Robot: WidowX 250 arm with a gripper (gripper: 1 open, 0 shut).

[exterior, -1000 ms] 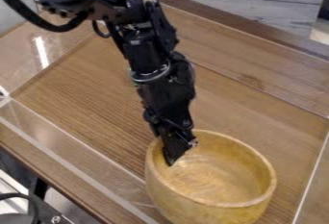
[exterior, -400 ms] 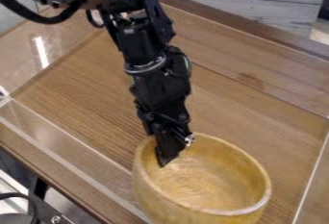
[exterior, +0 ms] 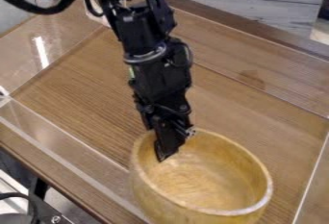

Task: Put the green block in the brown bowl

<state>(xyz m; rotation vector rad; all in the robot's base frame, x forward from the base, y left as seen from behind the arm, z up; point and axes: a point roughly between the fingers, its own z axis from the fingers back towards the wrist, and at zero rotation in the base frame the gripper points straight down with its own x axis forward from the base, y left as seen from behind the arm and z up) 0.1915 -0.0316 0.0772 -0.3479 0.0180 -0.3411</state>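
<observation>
The brown bowl (exterior: 238, 161) stands at the lower middle of the wooden table, round, light wood, thick-rimmed. My black gripper (exterior: 164, 152) comes down steeply onto its far-left rim. The fingertips sit close together astride the rim, one dipping inside the bowl, so the gripper looks shut on the rim. No green block is in sight: nothing green shows on the table, in the visible part of the bowl or between the fingers. The arm covers part of the bowl's left inside.
The wooden tabletop (exterior: 77, 84) is bordered by a low clear wall (exterior: 58, 136) along the front left. A raised wooden edge (exterior: 276, 45) runs along the back right. Black cables (exterior: 33, 209) hang at the bottom left corner.
The gripper has shifted a little left and upward. The bowl has slid left along with it.
</observation>
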